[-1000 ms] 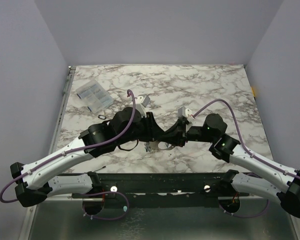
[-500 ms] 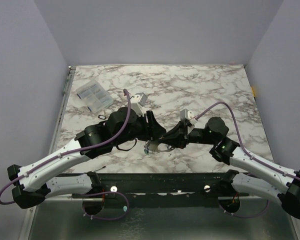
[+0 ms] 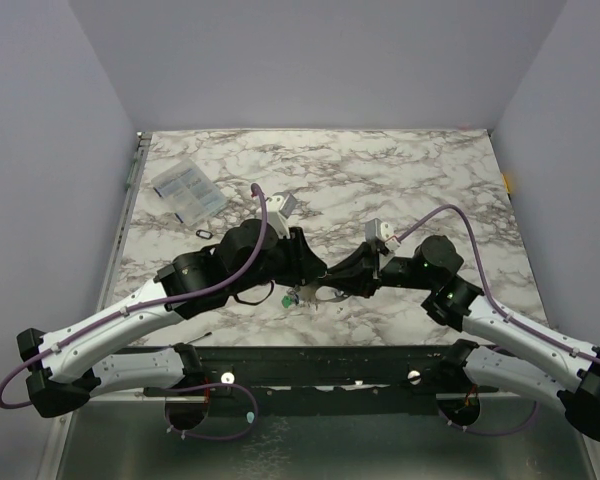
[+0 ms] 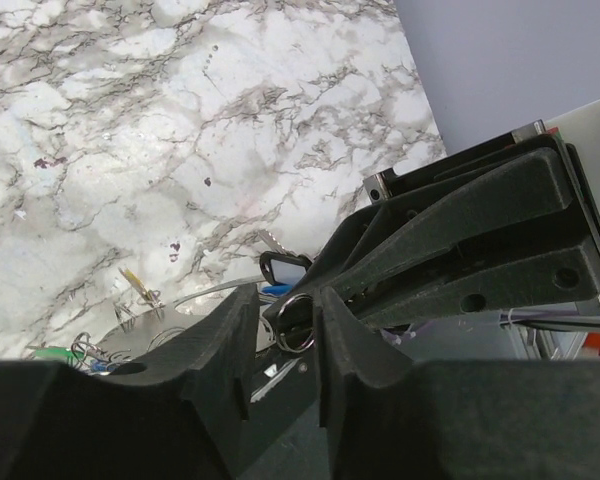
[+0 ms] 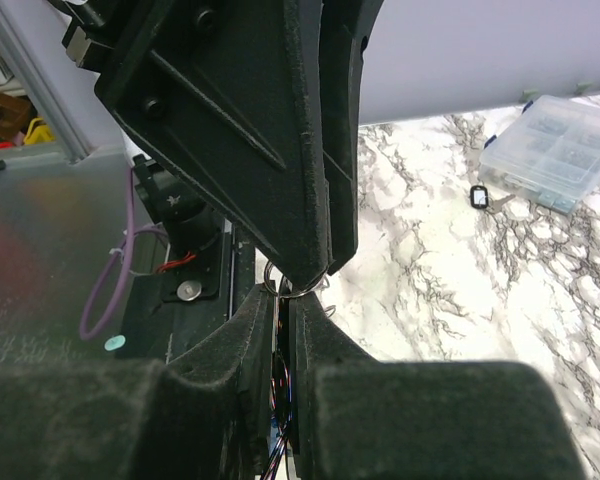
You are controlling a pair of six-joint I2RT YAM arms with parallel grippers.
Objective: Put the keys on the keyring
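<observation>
My two grippers meet tip to tip near the table's front edge. The right gripper (image 3: 332, 283) (image 5: 283, 295) is shut on the thin metal keyring (image 5: 298, 290) (image 4: 295, 328), holding it edge-up. My left gripper (image 3: 305, 273) (image 4: 285, 300) has its jaws apart around the ring, which rests against one finger (image 4: 332, 325). Of the keys, a green-headed one (image 3: 284, 299) (image 4: 52, 352) hangs just left of the ring, beside a yellowish one (image 4: 133, 281). A blue bit (image 4: 275, 290) shows behind the fingertips.
A clear plastic compartment box (image 3: 188, 190) (image 5: 555, 140) lies at the back left. A small black item (image 3: 204, 232) (image 5: 477, 196) sits near it. The dark metal rail (image 3: 310, 365) with the arm bases runs along the near table edge.
The left gripper's jaws widened and then narrowed a little around the ring. The green key head has come into sight left of the ring. The right gripper stayed shut and shifted slightly.
</observation>
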